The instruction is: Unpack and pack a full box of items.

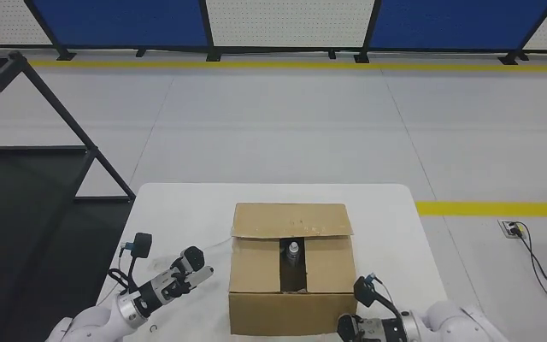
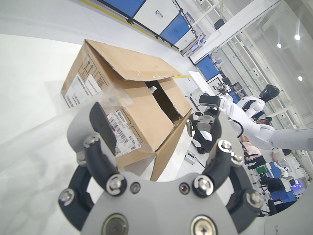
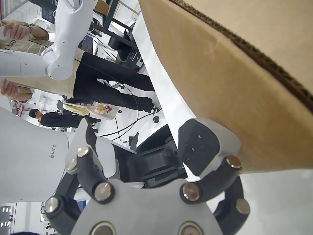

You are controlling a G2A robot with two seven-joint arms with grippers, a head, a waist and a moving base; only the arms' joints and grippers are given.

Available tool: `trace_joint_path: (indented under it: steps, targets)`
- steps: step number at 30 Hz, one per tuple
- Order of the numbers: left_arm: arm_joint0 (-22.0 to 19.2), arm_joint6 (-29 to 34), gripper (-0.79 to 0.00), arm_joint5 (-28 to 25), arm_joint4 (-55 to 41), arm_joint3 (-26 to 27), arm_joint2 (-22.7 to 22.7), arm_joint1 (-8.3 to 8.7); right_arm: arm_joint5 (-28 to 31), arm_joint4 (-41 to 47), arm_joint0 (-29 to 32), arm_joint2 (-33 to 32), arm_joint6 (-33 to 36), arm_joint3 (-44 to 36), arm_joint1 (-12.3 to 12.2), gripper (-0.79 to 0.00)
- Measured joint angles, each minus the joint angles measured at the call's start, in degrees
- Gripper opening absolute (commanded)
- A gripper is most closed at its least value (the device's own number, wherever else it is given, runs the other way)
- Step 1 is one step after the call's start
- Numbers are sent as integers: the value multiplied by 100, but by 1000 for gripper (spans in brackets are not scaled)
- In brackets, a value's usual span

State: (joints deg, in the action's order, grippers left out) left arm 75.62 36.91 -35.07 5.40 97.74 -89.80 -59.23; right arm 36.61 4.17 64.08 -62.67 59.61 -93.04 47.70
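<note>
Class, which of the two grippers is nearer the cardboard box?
The right gripper, close beside the cardboard box's front corner; the left gripper sits clearly apart, off the opposite side.

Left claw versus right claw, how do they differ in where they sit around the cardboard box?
The left claw sits off the cardboard box's left side with table between; the right claw sits at its near right corner, far closer. The left claw faces the labelled wall; the right claw has one finger beside a plain wall. Both are open and empty.
</note>
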Motion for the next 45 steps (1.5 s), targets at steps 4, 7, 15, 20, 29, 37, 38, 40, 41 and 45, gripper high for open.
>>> trace_joint_path:
  steps: [4, 7, 15, 20, 29, 37, 38, 40, 41, 45]
  targets:
    - [0, 0, 0, 0, 0, 0, 0, 0, 158, 17, 59, -23, 156, -175, -22, 0]
    - [0, 0, 0, 0, 0, 0, 0, 0, 436, 209, 194, -173, 336, -510, -84, 0]
    - [0, 0, 0, 0, 0, 0, 0, 0, 536, 564, 511, -811, 270, -1506, -375, 0]
    - [0, 0, 0, 0, 0, 0, 0, 0, 458, 892, 383, -1378, 155, -1515, -475, 0]
    - [0, 0, 0, 0, 0, 0, 0, 0, -673, 1460, -193, -1389, -559, -1082, -399, 0]
    - [0, 0, 0, 0, 0, 0, 0, 0, -624, 1435, -179, -1387, -550, -1105, -400, 0]
    - [1, -2, 0, 2, 0, 3, 0, 0, -653, 1391, -172, -1361, -552, -1139, -396, 0]
    - [6, -49, 0, 21, -5, 68, 5, -1, -895, 1431, -206, -1219, -608, -1096, -364, 0]
    - [1, -100, 0, 15, 1, 99, -11, -1, -1104, 1523, -274, -1137, -663, -1002, -344, 0]
    - [25, -347, 0, -197, -148, 163, -107, 1, -2012, 1805, -753, -688, -962, -532, -209, 0]
